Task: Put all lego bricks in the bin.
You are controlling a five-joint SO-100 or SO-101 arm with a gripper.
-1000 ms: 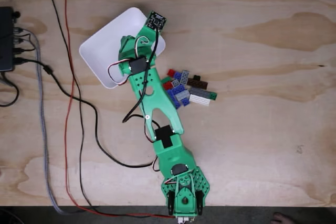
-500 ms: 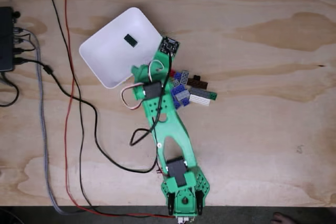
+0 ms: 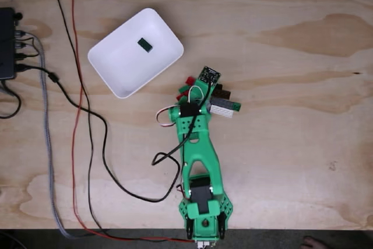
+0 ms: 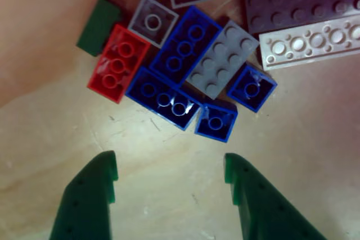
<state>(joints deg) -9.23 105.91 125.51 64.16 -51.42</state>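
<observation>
Between the two green tips of the pincer (image 4: 171,181), which stand spread apart with nothing held, there is only bare plywood worktop (image 4: 169,212). Just ahead of the opening in the other view lies the pile of lego bricks (image 4: 185,66), flat, many of them studs down. The nearest pieces are a small blue square brick (image 4: 216,121), ahead of the right tip, and a longer blue brick (image 4: 162,98) a little to its left, whose long axis runs slantwise across the pincer's line of approach. To my eye the small square one is the easier catch, even if it sits across the line of the right tip. It touches its neighbours, though, so closing on it may nudge them.

Beyond these lie a grey plate (image 4: 222,59), another blue brick, a red brick (image 4: 118,63) off to the left, and a long white plate (image 4: 311,42) off to the right.

In the fixed view the arm (image 3: 195,144) reaches over the pile. The bin (image 3: 135,52) sits well apart, up and to the left of the pincer, with one dark brick (image 3: 144,44) already in it.
</observation>
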